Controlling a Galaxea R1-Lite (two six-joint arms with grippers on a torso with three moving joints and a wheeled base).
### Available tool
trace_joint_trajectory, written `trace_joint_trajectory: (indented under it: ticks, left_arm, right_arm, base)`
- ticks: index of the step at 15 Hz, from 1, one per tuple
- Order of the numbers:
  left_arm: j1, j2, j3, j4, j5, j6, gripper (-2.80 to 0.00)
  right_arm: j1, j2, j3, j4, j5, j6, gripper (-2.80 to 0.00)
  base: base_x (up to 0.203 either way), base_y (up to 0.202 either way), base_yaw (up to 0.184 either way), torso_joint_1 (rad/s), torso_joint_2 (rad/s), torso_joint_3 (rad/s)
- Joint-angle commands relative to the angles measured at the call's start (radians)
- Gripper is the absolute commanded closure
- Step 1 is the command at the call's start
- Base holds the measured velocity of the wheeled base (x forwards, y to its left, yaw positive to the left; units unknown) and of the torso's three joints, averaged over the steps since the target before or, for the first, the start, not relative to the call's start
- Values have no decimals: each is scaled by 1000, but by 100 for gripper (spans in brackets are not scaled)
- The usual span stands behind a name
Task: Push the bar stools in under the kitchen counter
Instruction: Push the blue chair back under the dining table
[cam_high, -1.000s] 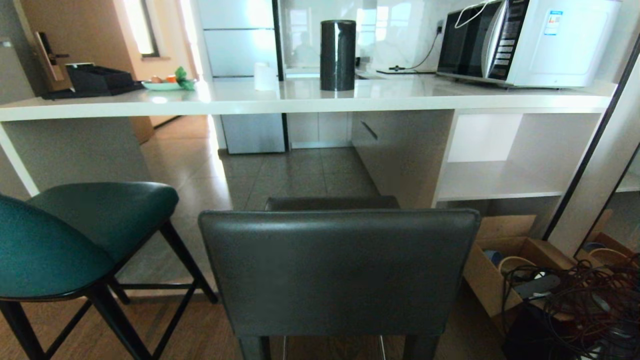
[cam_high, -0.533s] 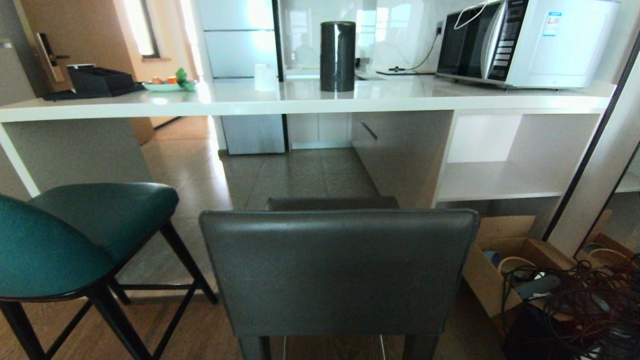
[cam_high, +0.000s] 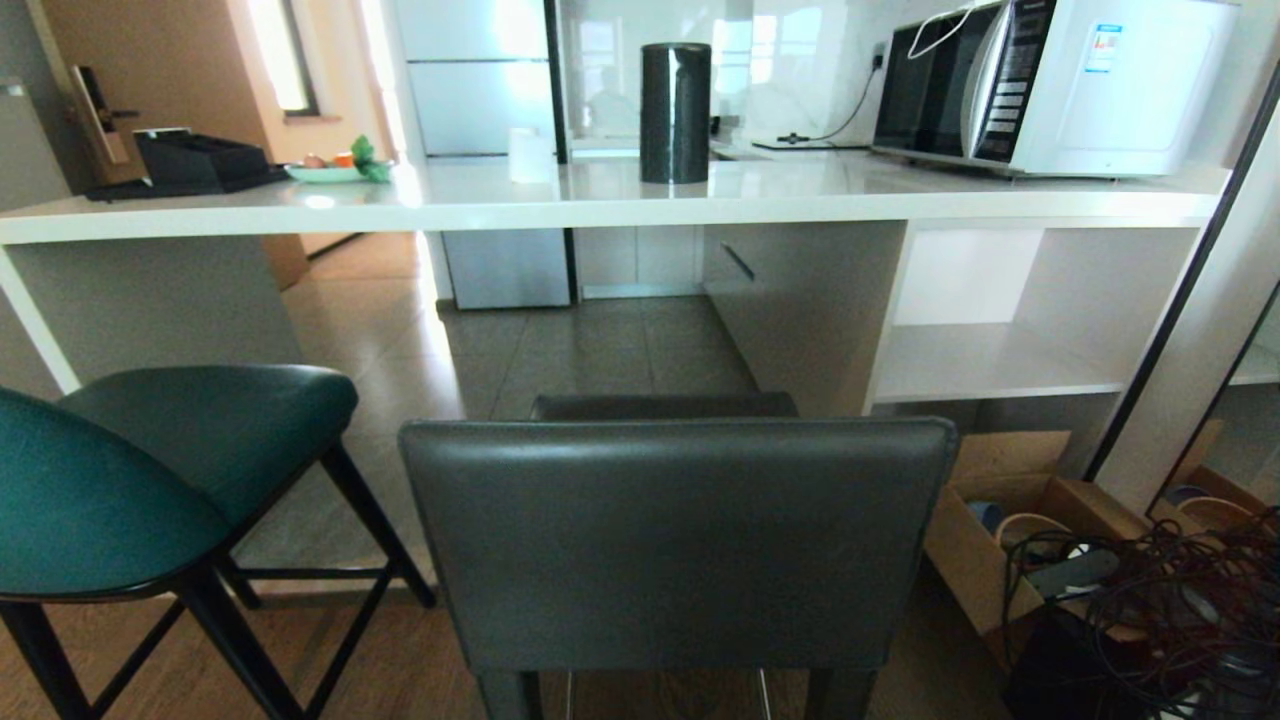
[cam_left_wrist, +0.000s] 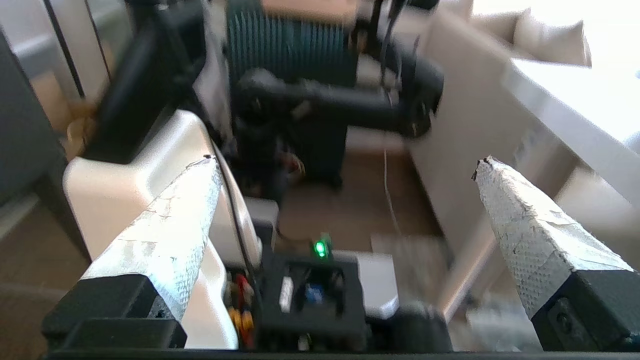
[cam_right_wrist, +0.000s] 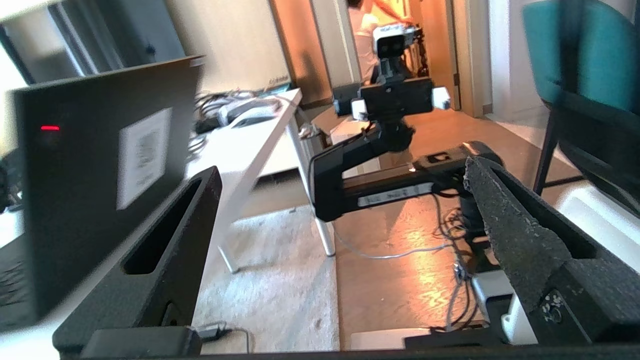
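Dark grey stool (cam_high: 680, 545): rectangular leather-look back toward camera, seat facing the desk (cam_high: 600, 200), standing short of its thick edge. Back's long axis parallel to the desk edge. Teal stool (cam_high: 150, 470): rounded padded shell, thin black legs, at left, angled toward the desk. Desk top glossy white slab. Left gripper (cam_left_wrist: 345, 167): jaws wide, empty. Right gripper (cam_right_wrist: 345, 172): jaws wide, empty.

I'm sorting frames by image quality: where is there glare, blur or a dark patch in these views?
Head view: sharp; window glare on the kitchen counter; the dark grey stool backrest is in shade.
Left wrist view: background smeared by motion blur, blown-out white at one corner.
Right wrist view: softly blurred, warm sun patch on the floor.
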Motion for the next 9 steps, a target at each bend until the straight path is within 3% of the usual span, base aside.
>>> trace_joint_trajectory:
  ticks: [1, 3, 4, 5, 7, 9]
  left_arm:
    - [1, -6, 96, -38, 173, -4, -280]
    - [1, -5, 108, 31, 392, 28, -280]
    - [1, -5, 105, 97, 454, 114, -280]
    - [1, -5, 103, 173, 508, 213, -280]
    - [1, -5, 80, 365, 595, 429, -280]
    - [1, -5, 14, 615, 634, 707, -280]
  right_arm:
    - [-1, -13, 143, -25, -3, -58, -280]
    - [-1, -13, 185, 1, -7, -192, -280]
    - [-1, -13, 181, 36, -8, -268, -280]
    - [-1, -13, 179, 84, -24, -367, -280]
    - [-1, -13, 154, 260, -134, -544, -280]
    - [-1, -13, 83, 538, -257, -795, -280]
  base:
    - [0, 0, 0, 0, 0, 0]
    - [0, 0, 0, 0, 0, 0]
    - [0, 0, 0, 0, 0, 0]
    - [0, 0, 0, 0, 0, 0]
    - [0, 0, 0, 0, 0, 0]
    - [0, 0, 0, 0, 0, 0]
